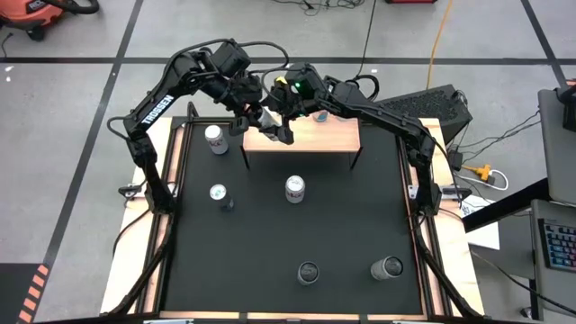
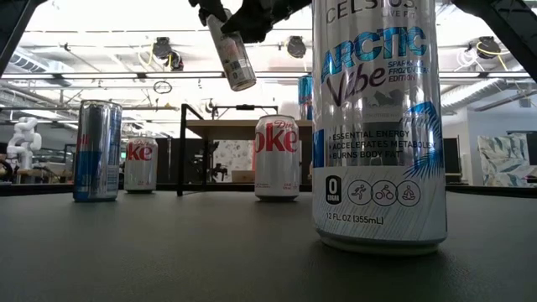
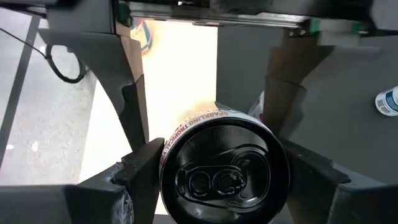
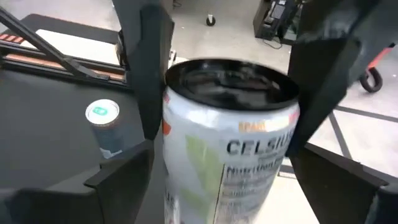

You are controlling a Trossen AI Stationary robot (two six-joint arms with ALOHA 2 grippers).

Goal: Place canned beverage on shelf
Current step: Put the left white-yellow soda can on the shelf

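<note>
A white Celsius can (image 1: 265, 118) is held in the air between my two grippers, above the left end of the far-centre shelf (image 1: 315, 135), a low table of light wood. In the low view the can (image 2: 233, 52) hangs tilted, its top up and to the left. My left gripper (image 1: 255, 112) is shut on its top end; the left wrist view looks onto the lid and tab (image 3: 225, 168). My right gripper (image 1: 279, 126) faces it from the right, its fingers closing in on the can's body (image 4: 224, 143). My left gripper pinches the can's sides just under the top rim (image 3: 166, 163) between its two fingers. It comes slanting down from the table's left, along the can's length. The can is lifted clear and tilted, its bottom end hanging free. My right gripper has a finger on either side of the can's upper body (image 4: 283, 146), below the left gripper's fingers. It comes from the table's right, across the can. The fingers stand wider than the can; its left finger's contact is hidden by shadow.
Several cans stand on the black mat: one left of the shelf (image 1: 215, 138), two at mid table (image 1: 219, 193) (image 1: 295, 188), two near the front edge (image 1: 308, 273) (image 1: 387, 267). The shelf top right of the grippers has a blue can on it.
</note>
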